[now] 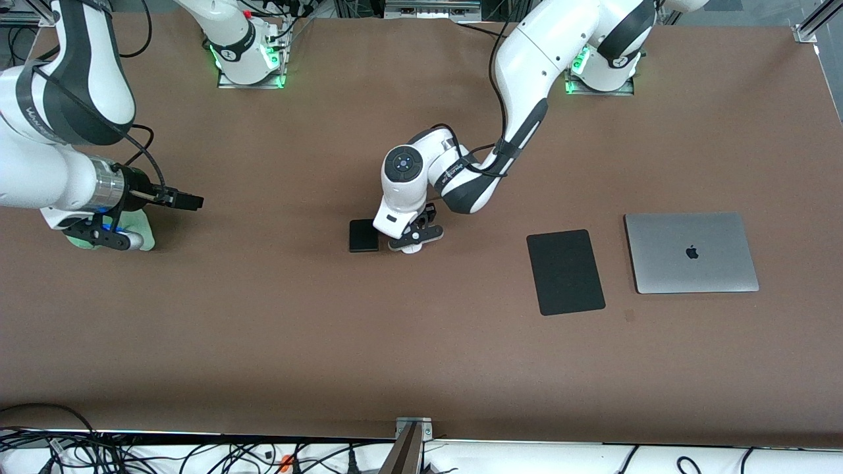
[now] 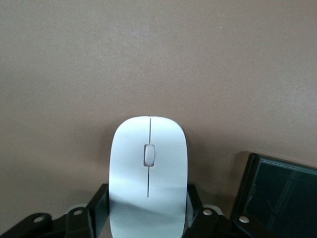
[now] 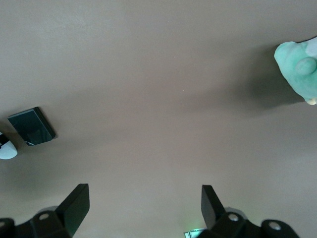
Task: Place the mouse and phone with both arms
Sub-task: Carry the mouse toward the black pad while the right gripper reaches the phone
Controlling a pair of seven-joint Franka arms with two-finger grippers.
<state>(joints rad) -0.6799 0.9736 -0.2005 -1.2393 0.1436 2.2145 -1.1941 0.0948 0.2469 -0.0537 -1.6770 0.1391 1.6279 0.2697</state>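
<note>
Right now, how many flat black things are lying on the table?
2. The phone lies mid-table beside the mouse, which the left gripper is gripping. The bigger mouse pad lies beside the closed laptop, toward the left arm's end. Nothing else seems hidden.

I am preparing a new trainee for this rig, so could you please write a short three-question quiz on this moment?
1. True or false: the left gripper has its fingers on either side of the mouse.
2. What lies on the table beside the mouse? A) the phone B) the laptop C) the mouse pad
3. Fill in: the right gripper hangs ____ over bare table.

Key: 1 true; 2 A; 3 open.
</note>
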